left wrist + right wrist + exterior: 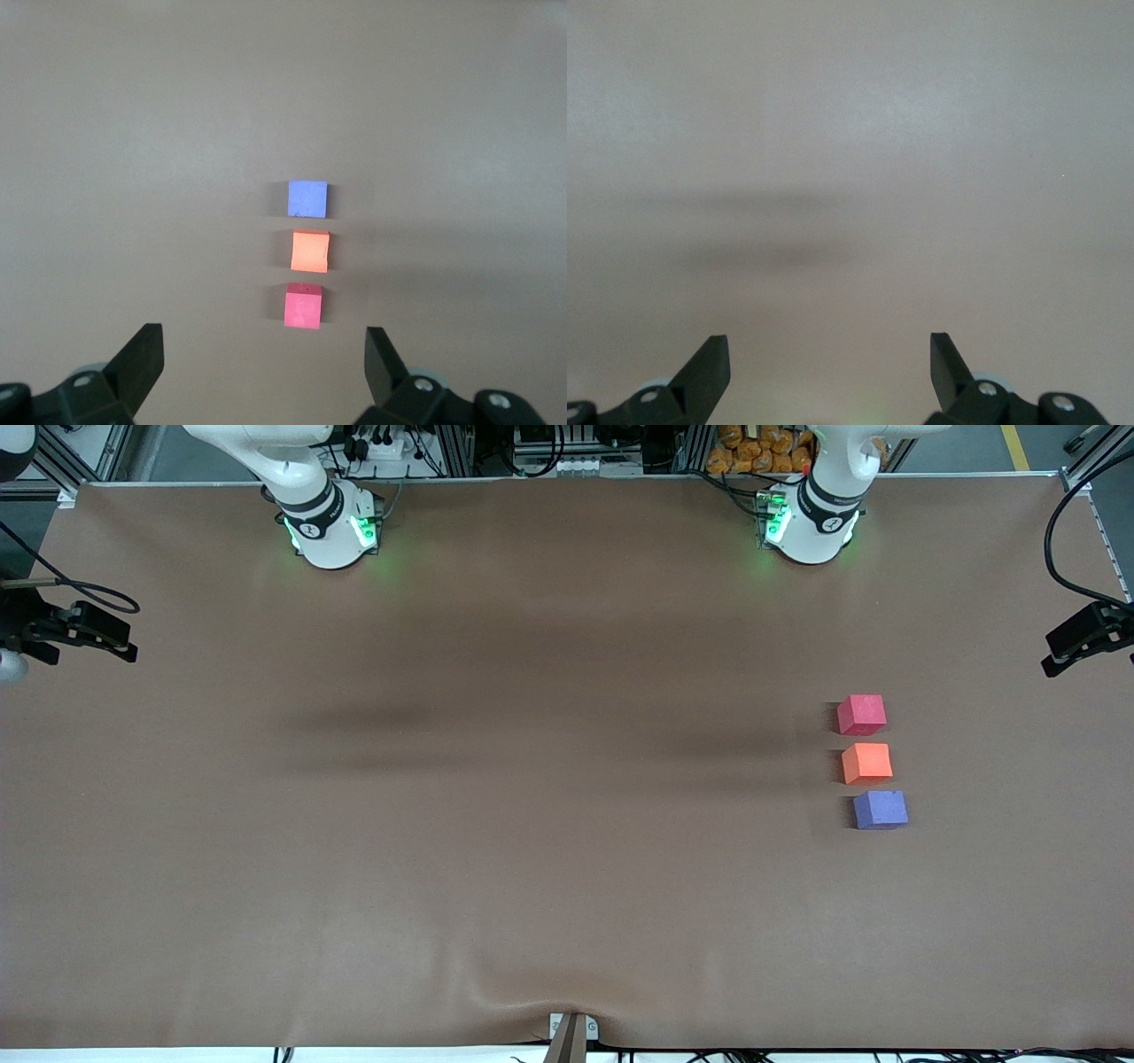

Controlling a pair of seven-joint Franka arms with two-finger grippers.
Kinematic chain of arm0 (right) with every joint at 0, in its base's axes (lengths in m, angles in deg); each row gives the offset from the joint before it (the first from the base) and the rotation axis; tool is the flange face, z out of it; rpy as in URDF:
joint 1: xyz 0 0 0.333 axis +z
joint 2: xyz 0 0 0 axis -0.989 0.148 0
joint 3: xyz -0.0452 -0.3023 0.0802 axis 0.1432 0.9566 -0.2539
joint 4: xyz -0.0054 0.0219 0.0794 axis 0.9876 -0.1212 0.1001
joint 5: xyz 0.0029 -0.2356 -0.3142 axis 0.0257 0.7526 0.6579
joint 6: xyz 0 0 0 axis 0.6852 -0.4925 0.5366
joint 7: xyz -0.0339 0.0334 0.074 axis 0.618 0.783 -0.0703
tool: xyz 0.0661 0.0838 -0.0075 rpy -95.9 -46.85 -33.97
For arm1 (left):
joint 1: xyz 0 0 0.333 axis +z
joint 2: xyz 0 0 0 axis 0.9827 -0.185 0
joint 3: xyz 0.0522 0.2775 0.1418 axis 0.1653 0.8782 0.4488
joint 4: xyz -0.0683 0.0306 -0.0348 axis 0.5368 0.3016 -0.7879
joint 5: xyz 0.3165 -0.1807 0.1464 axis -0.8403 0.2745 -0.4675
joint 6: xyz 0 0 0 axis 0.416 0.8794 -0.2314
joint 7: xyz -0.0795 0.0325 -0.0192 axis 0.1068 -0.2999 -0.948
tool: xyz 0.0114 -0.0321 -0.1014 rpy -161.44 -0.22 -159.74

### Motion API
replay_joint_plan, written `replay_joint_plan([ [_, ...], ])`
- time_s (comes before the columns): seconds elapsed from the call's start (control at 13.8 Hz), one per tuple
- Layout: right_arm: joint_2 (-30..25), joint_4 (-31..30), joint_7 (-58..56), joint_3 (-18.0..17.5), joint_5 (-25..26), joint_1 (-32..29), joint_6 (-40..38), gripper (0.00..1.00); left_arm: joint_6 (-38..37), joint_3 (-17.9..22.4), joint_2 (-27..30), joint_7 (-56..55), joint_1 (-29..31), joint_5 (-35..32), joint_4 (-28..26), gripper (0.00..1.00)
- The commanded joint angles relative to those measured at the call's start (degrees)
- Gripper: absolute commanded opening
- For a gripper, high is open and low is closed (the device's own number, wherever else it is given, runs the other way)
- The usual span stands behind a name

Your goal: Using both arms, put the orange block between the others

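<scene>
Three foam cubes stand in a row on the brown table toward the left arm's end. The orange block [866, 763] [310, 251] sits between the pinkish-red cube [861, 715] [303, 306], farther from the front camera, and the purple-blue cube [881, 810] [306, 198], nearer to it. Small gaps separate them. My left gripper [264, 347] hangs high over the table, open and empty, with the cubes ahead of it. My right gripper [829, 347] is open over bare table, holding nothing. Both hands are in the front view, at its side edges; the arm bases show too.
The brown table cover [496, 824] wrinkles near its front edge at a clamp [571, 1032]. My black grippers reach in at the table's two ends [84, 631] [1085, 636]. The arm bases [332, 527] [806, 522] stand along the back edge.
</scene>
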Motion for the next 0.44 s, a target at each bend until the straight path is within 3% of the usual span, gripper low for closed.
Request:
replay_joint_plan([
  [0.0, -0.1, 0.6, 0.8, -0.3, 1.1, 0.1, -0.8, 1.00, -1.5, 0.3, -0.4, 0.4, -0.4, -0.2, 0.7, 1.00],
  [0.36, -0.1, 0.6, 0.8, -0.3, 1.1, 0.1, -0.8, 1.00, -2.6, 0.3, -0.7, 1.0, 0.0, 1.1, 0.8, 1.00],
])
